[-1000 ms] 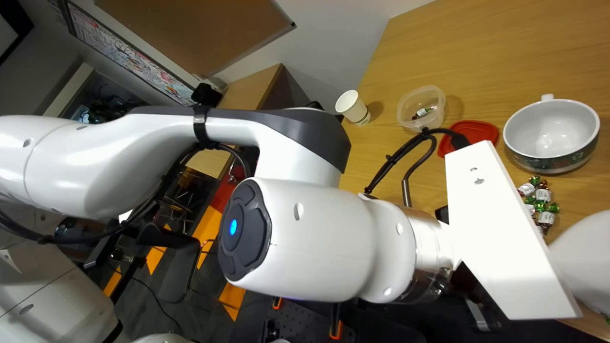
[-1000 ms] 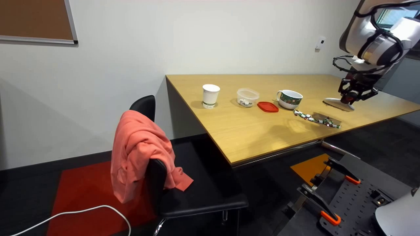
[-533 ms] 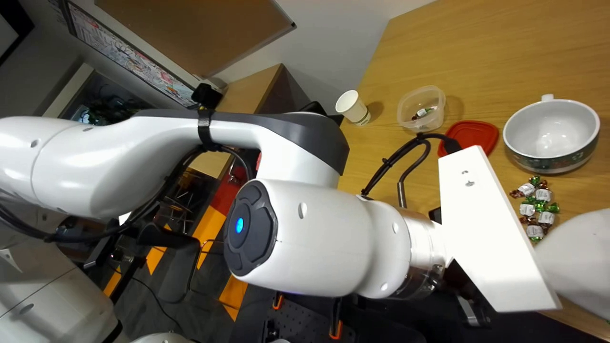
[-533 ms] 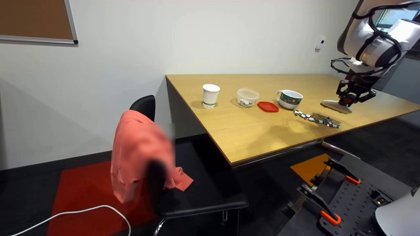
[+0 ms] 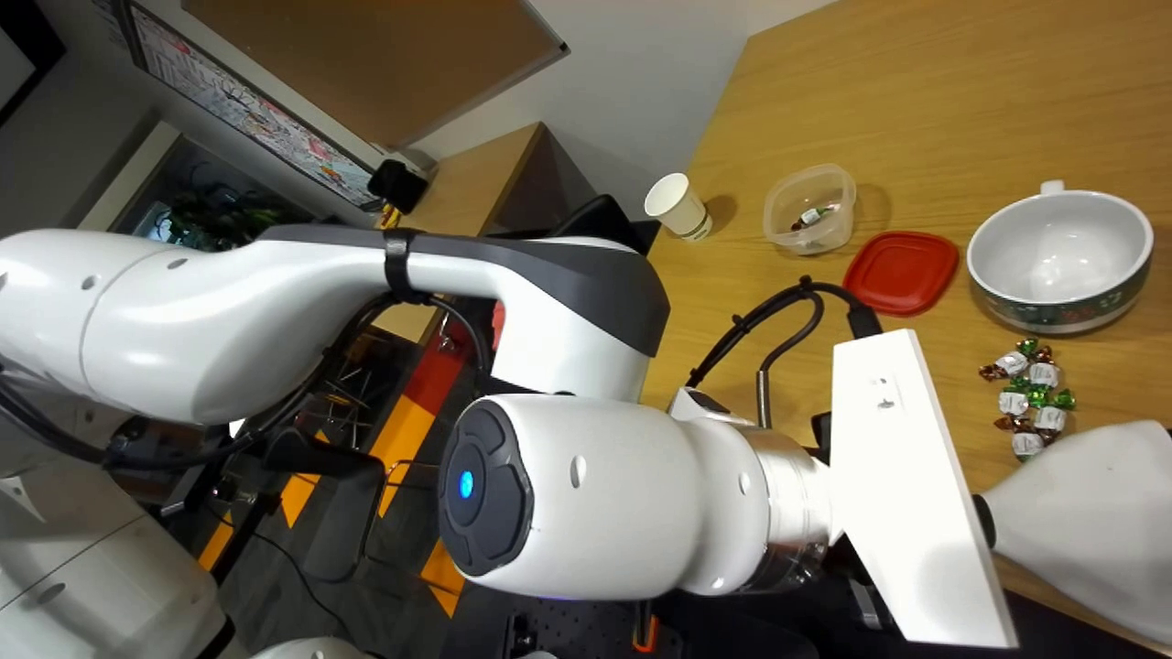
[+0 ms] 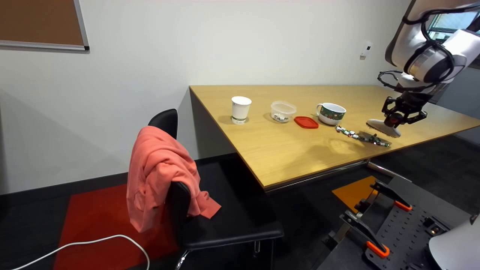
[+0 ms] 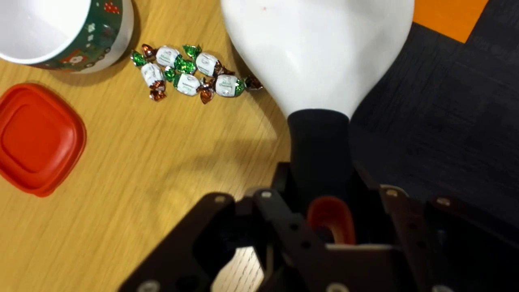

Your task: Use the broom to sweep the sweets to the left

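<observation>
The broom has a wide white head point(image 7: 320, 52) and a black handle with an orange-red tip. My gripper point(image 7: 322, 182) is shut on the black handle in the wrist view. The white head also shows at the right of an exterior view point(image 5: 1099, 531) and, tilted, in an exterior view point(image 6: 382, 127), where it appears held a little above the table. Several sweets, white, green and brown, lie in a short row on the table in the wrist view point(image 7: 186, 77) and in both exterior views point(image 5: 1035, 398) point(image 6: 362, 138). The broom head is beside the row's end, partly over it in the wrist view.
A white bowl-like mug point(image 6: 330, 113) with a green pattern stands by the row's far end. A red lid point(image 6: 306, 122), a clear container point(image 6: 283, 111) with sweets inside and a paper cup point(image 6: 240, 110) stand farther along. The table's front edge point(image 6: 322, 170) runs near the sweets.
The broom has moved toward the table's front edge and its head has tilted more. The arm has moved with it, uncovering more of the red lid. The sweets look unmoved.
</observation>
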Controlling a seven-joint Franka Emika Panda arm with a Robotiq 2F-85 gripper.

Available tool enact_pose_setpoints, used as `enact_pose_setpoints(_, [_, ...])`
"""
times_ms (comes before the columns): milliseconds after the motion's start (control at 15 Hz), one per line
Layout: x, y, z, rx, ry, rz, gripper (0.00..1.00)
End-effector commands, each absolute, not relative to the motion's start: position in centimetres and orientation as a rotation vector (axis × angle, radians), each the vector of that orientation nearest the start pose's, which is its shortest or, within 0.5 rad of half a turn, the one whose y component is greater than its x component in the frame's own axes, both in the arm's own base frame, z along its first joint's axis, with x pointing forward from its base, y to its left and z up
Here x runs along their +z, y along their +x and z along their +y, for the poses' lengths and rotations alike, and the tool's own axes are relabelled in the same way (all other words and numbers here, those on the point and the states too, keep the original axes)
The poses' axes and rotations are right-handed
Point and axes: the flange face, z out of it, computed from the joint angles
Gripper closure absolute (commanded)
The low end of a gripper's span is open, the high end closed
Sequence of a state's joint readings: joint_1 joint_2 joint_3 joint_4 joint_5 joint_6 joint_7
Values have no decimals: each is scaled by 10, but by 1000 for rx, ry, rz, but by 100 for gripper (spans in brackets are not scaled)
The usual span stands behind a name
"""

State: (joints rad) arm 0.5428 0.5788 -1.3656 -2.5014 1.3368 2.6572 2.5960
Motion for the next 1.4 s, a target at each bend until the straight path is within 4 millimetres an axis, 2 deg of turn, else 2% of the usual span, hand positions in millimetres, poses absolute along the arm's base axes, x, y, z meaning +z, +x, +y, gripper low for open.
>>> enact_pose_setpoints(0, [251, 261, -380, -101, 1815, 2103, 85])
enact_pose_setpoints(600, [216, 266, -378, 20, 1878, 2141, 85])
enact_pose_setpoints(1333, [209, 298, -323, 198, 1755, 2334, 85])
